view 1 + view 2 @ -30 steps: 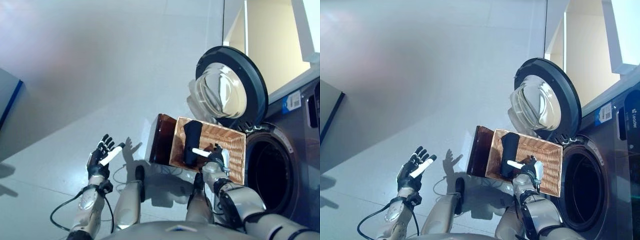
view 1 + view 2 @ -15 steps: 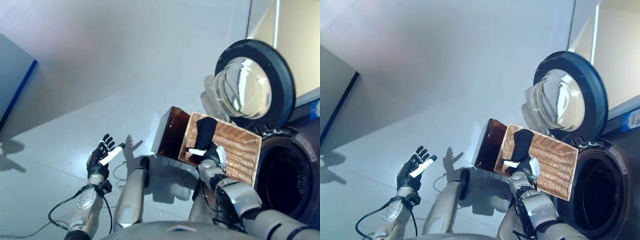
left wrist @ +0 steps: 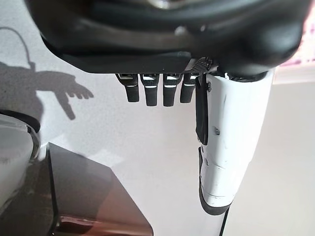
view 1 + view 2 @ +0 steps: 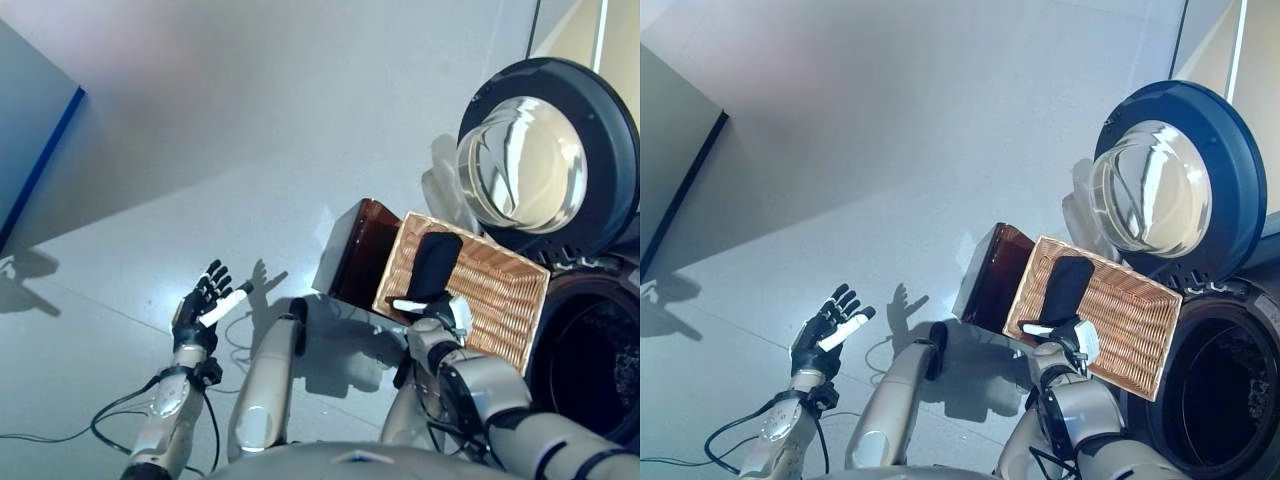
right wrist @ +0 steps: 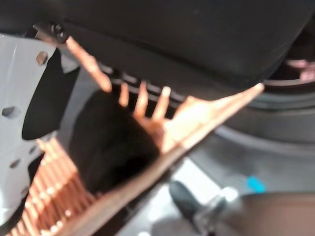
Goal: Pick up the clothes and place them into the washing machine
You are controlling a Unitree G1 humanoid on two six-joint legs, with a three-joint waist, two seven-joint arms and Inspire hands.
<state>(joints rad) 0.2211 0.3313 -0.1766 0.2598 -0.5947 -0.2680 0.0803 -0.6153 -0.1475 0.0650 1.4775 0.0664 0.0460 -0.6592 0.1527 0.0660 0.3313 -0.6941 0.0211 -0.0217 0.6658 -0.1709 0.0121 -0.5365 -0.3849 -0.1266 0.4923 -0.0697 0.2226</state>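
A dark garment [image 4: 435,265] lies in the wicker basket [image 4: 490,290], which rests on the dark brown box [image 4: 355,250] beside the washing machine. My right hand [image 4: 440,325] is at the basket's near rim. Its white thumb lies over the rim against the garment's near end, and its fingers reach down inside the basket. The right wrist view has the rim [image 5: 197,128] and the garment [image 5: 113,142] very close. My left hand [image 4: 200,310] is open and empty over the floor, far left of the basket; its straight fingers [image 3: 155,91] show in the left wrist view.
The machine's round door [image 4: 545,160] stands open behind the basket. The dark drum opening [image 4: 595,350] is to the basket's right. A blue-edged panel [image 4: 30,130] stands at the far left. Pale floor lies between.
The camera has shifted, so the whole scene sits further right and the machine door looks nearer. Both hands have moved relative to the basket and floor.
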